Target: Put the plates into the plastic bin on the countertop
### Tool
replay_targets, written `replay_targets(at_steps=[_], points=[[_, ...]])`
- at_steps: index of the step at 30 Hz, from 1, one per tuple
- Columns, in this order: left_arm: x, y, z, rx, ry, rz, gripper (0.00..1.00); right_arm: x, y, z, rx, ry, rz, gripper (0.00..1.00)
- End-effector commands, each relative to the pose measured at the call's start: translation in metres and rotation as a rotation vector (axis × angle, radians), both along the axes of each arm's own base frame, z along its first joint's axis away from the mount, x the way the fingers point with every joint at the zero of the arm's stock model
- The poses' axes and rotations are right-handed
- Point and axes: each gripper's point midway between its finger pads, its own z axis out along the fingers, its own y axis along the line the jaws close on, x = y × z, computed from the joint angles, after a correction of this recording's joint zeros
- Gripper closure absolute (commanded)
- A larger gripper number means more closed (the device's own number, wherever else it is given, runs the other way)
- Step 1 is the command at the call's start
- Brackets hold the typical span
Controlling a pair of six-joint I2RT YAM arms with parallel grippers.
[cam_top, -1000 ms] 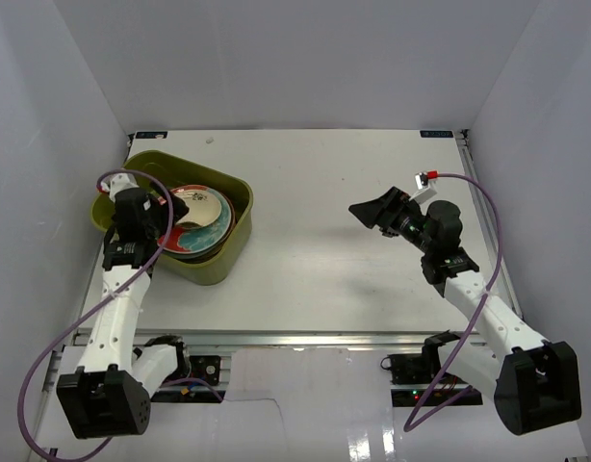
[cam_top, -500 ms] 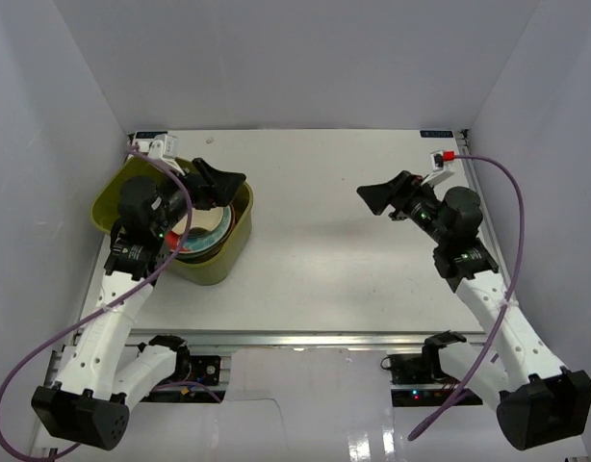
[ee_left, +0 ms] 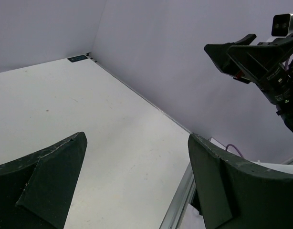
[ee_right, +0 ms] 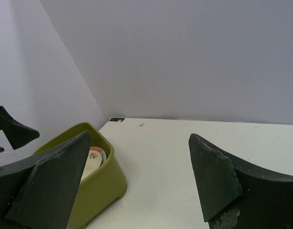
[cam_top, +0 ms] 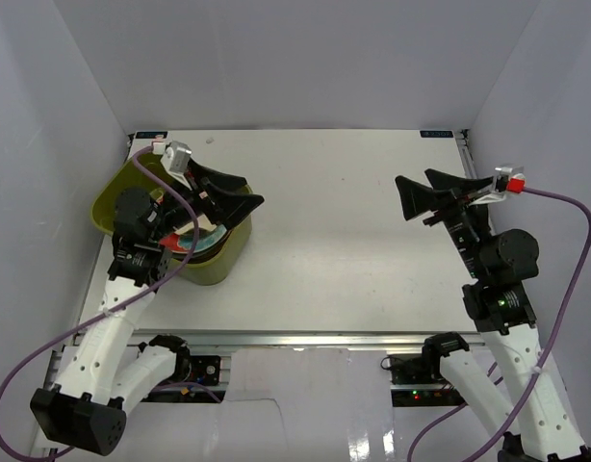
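Looks all but finished, with round ceramic plates (ee_right: 93,160) stacked inside the olive-green rectangular plastic bin (cam_top: 218,262), none lying on the white desk (cam_top: 344,241) outside the bin, left jaws wide open and empty above the bin, right jaws likewise, well apart from it.

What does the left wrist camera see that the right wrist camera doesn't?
Only the left wrist view shows the whole right gripper from across the table, up in the air with its jaws open. Only the right wrist view shows the green plastic bin with plates inside it. Both show the white countertop, the plain wall behind it, and that camera's own dark jaws standing open at the bottom.
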Motion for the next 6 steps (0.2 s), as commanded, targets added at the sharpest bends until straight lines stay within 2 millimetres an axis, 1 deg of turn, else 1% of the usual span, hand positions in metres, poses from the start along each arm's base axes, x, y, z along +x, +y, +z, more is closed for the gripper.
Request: replay_targets(at_steps=[1, 4, 6], points=[[-0.023, -0.003, 0.014, -0.007, -0.084, -0.066, 0.02, -0.002, -0.010, 0.015, -0.004, -0.076, -0.055, 0.10], [-0.021, -0.002, 0.005, -0.009, -0.061, -0.048, 0.02, -0.001, -0.007, 0.011, 0.005, -0.068, -0.044, 0.10], [-0.013, 0.000, 0.001, -0.012, -0.018, -0.012, 0.02, 0.000, -0.004, 0.014, 0.005, -0.069, -0.026, 0.10]])
